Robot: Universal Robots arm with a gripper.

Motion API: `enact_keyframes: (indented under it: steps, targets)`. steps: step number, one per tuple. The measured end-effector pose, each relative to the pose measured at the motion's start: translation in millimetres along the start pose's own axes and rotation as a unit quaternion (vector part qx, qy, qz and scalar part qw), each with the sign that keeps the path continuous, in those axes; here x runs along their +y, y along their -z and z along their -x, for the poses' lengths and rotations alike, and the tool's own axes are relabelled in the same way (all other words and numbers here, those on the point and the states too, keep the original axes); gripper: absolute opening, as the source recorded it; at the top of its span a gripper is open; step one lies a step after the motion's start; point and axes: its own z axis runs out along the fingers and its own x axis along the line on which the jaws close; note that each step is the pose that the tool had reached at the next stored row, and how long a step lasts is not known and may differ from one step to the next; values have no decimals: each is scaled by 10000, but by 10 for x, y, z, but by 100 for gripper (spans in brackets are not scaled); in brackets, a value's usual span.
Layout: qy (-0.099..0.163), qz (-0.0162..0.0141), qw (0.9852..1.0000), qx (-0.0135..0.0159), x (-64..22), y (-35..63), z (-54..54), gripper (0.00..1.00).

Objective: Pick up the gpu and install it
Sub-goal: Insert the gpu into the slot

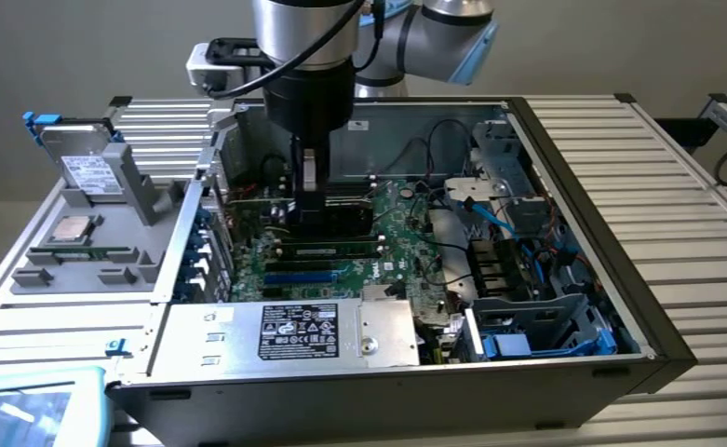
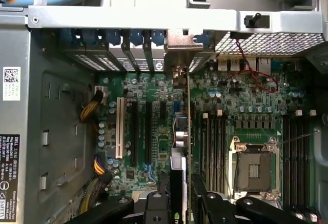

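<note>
Gripper [image 2: 180, 206] is clamped on the gpu [image 2: 188, 116], card upright and edge-on between the fingers. I'd call pick-up done. The card sits inside the case [image 1: 463, 396], over the motherboard [image 2: 154, 85] slots. Fully seated? Can't tell.

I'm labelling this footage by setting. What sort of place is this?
Probably a robotics lab or test cell for computer assembly: a robot arm, its gripper holding the gpu, reaches into an open desktop computer case on an aluminium-profile table, with parts on a grey fixture tray beside it.
</note>
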Motion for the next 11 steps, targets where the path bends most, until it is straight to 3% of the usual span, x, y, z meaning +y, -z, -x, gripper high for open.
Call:
enact_keyframes:
  steps: [11]
  targets:
    - [0,0,10000,-1,10,-200,-52,28]
